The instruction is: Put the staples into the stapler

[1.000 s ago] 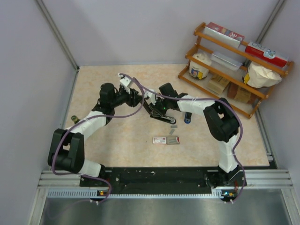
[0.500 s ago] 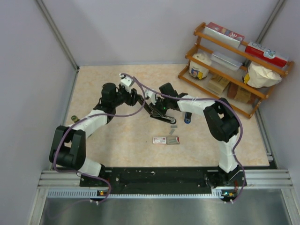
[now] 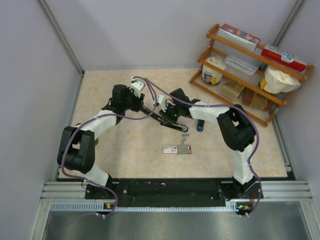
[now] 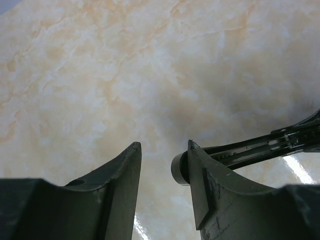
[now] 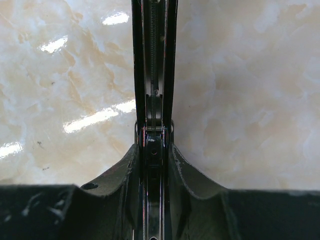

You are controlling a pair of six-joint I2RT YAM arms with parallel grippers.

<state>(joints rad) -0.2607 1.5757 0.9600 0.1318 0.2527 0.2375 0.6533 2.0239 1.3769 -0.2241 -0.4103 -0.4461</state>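
Our left gripper point(image 4: 164, 147) has slid closer to the open stapler point(image 5: 154, 60), its fingers apart around nothing, the stapler's tip beside one finger, our right gripper point(image 5: 154, 150) squeezes the stapler, the staples point(image 3: 186, 149) lie on the table point(image 3: 125, 145) by their white box point(image 3: 171, 149).

The left arm point(image 3: 100, 125) and right arm point(image 3: 215, 111) met over the opened black metal stapler point(image 3: 169, 122), closing off mid-table. A wooden three-tier rack point(image 3: 235, 75) filled the far right corner. A small flat white staple box point(image 3: 171, 149) and grey metal staple strips point(image 3: 185, 149) lay near of centre. The beige marble table point(image 3: 125, 160) lay open at near left.
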